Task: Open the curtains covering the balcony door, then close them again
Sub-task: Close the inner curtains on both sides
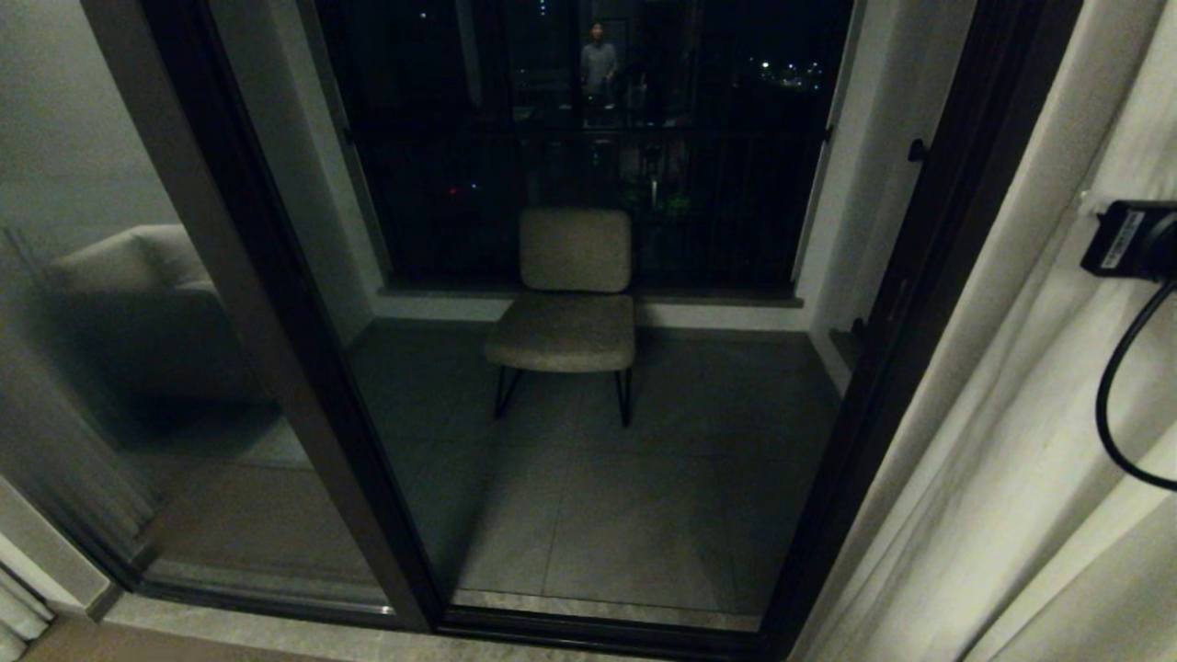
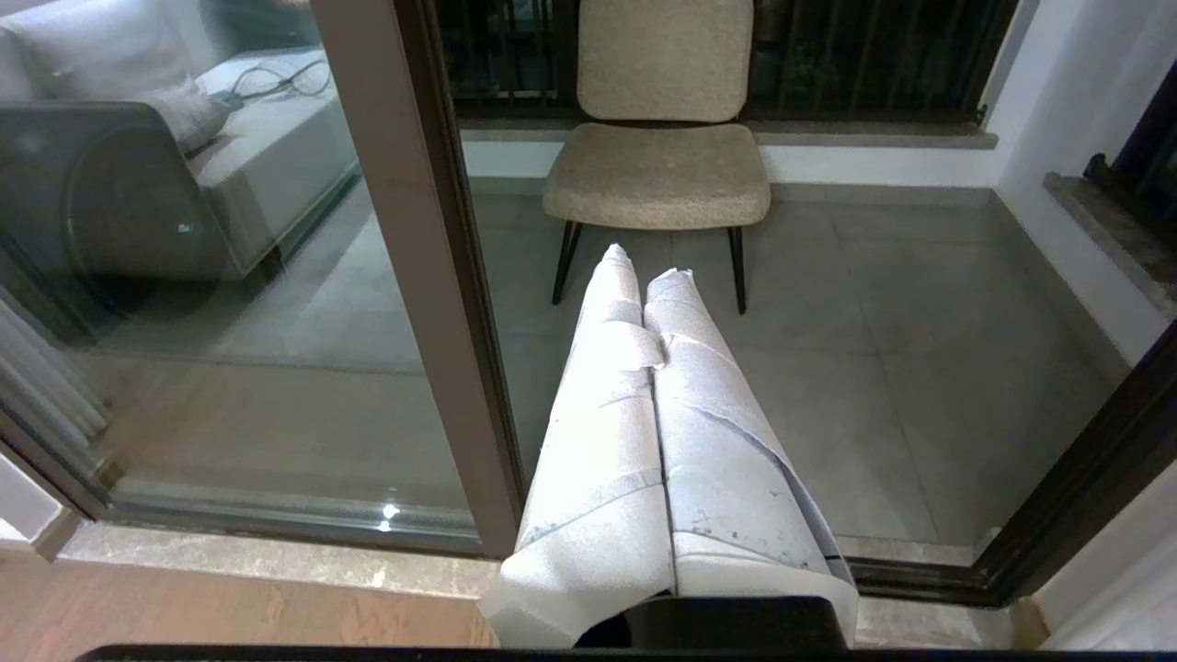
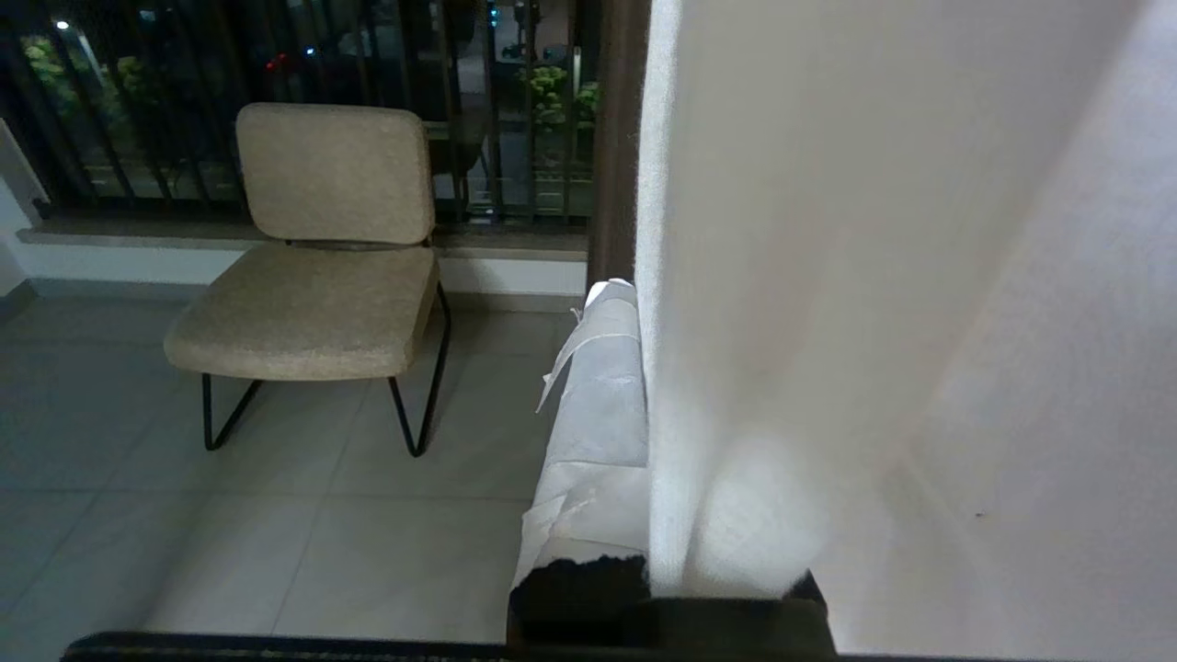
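Right gripper (image 3: 634, 368): fingers are being kept closed on the edge of the curtains (image 3: 828, 276) — a cream fold is being pinched between the white-wrapped fingers (image 3: 598, 405), one of them hidden behind the cloth. In the head view only the arm's black wrist housing (image 1: 1131, 237) and cable are being shown, against the fabric at the right. Left gripper (image 2: 648, 276): wrapped fingers are being held pressed together, nothing between them, pointing at the doorway. The curtains (image 1: 1011, 414) are being held gathered at the right side of the balcony door (image 1: 276, 349) — its dark frame and glass are being left uncovered. Beyond it, a beige chair (image 1: 570, 303) is being seen on the tiled balcony floor.
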`<state>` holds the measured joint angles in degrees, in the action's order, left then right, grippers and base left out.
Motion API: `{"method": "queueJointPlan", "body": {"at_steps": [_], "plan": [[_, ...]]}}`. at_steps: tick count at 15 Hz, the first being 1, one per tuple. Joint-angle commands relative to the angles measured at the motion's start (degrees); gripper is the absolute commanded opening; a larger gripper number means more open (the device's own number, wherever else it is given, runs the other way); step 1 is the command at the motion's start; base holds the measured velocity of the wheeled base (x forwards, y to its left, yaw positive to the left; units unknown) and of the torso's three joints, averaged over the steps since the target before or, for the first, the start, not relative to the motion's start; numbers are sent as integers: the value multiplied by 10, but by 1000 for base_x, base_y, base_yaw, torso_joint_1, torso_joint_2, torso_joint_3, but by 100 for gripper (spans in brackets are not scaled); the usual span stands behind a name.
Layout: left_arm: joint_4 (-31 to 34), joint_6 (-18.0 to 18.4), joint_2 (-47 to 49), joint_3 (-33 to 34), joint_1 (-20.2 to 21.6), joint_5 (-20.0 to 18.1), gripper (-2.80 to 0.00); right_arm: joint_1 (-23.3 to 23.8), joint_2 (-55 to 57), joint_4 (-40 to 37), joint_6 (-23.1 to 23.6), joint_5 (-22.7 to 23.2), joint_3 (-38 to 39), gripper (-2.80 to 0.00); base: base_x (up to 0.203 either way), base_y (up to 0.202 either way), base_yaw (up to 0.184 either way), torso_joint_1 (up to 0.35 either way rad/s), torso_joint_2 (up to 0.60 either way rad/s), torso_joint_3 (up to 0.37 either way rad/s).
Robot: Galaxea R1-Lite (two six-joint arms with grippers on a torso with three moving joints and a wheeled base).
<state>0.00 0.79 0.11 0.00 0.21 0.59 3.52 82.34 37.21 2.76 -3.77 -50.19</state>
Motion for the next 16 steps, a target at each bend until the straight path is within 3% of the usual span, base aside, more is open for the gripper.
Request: {"method": "queueJointPlan", "body": {"at_steps": [1,11,16], "plan": [[0,0,0,0,1,0,-280,-4,3,1,1,0,1,-280,0,0,0,0,0,0],[0,0,0,0,1,0,-280,-4,1,1,1,0,1,-280,0,6,0,1,0,0],[0,0,0,0,0,0,-280,-4,-1,1,1,0,1,-280,0,175,1,0,3,0]]}}
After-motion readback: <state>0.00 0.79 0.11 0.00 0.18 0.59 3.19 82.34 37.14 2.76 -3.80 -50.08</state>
